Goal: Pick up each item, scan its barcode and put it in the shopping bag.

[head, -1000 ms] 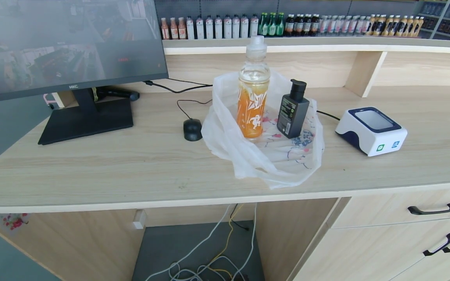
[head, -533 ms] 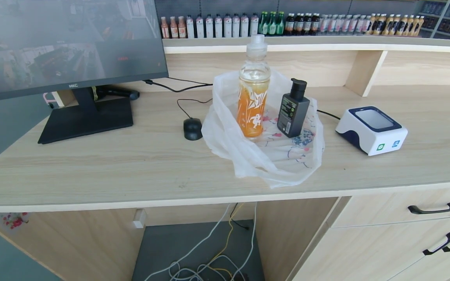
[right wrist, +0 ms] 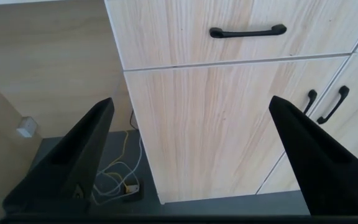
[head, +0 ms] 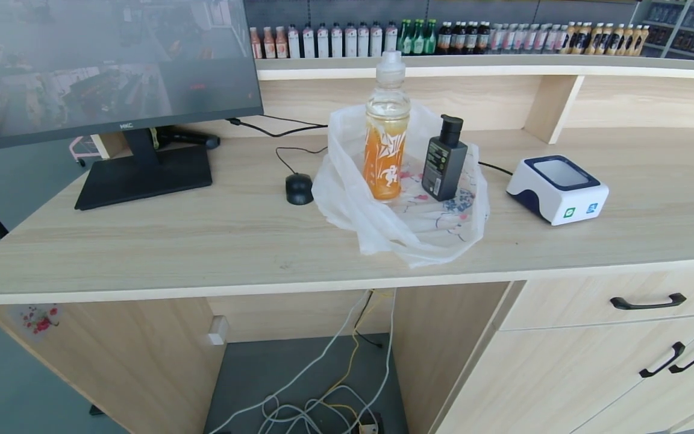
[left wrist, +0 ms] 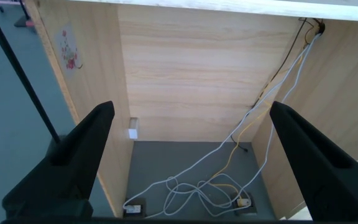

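Left claw (left wrist: 191,107) and right claw (right wrist: 191,101) hang spread wide and empty, low before the counter (head: 202,241), probably because nothing is left to grip: the orange drink bottle (head: 386,150) and dark pump bottle (head: 443,163) stand upright inside the shopping bag (head: 383,229), near the scanner (head: 556,188).

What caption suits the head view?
An orange drink bottle and dark pump bottle stand in the shopping bag, scanner beside it.
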